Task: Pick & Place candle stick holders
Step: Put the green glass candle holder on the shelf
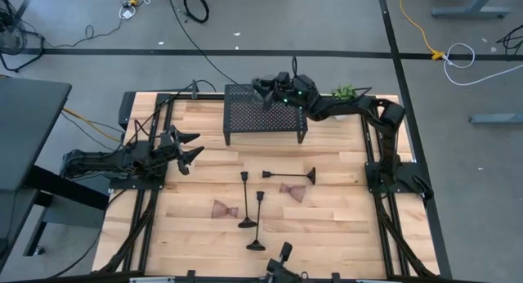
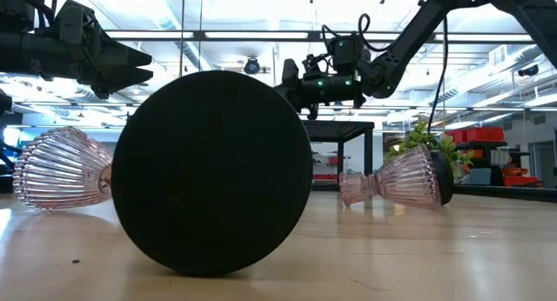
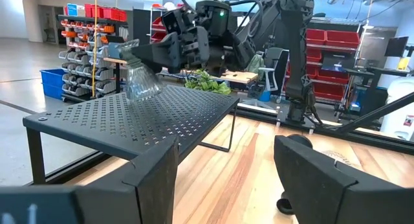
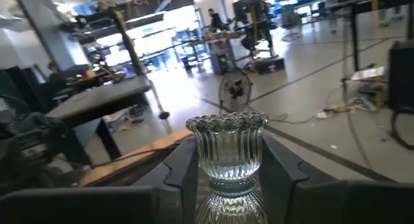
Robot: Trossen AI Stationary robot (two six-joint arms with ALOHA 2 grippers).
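**Spotter:** Sweep it left to right for me. What worries you?

**Me:** On the left, my left gripper (image 1: 189, 150) hangs over the table's left edge with its fingers apart, holding nothing — it's just waiting. In the middle of the table (image 1: 343, 226) lie the three black stems (image 1: 245, 199) and two pinkish glass holders (image 1: 225, 209), all on their sides. At the far side stands the mesh rack (image 1: 263, 113), and my right gripper (image 1: 265, 88) is above its far edge, clamped on a clear ribbed glass holder (image 4: 228, 146).

**Spotter:** Where does the glass sit in the fingers?

**Me:** Upright, pinched at its narrow waist between the two fingers, cup rim above them. From the left wrist its foot looks right at the rack top — touching or just above, I cannot tell.

**Spotter:** And the risk?

**Me:** I judge tipping. It's close to the rack's edge, so if I let go before the foot sits flat, it could topple off the back — or a finger could drag it as I pull away.
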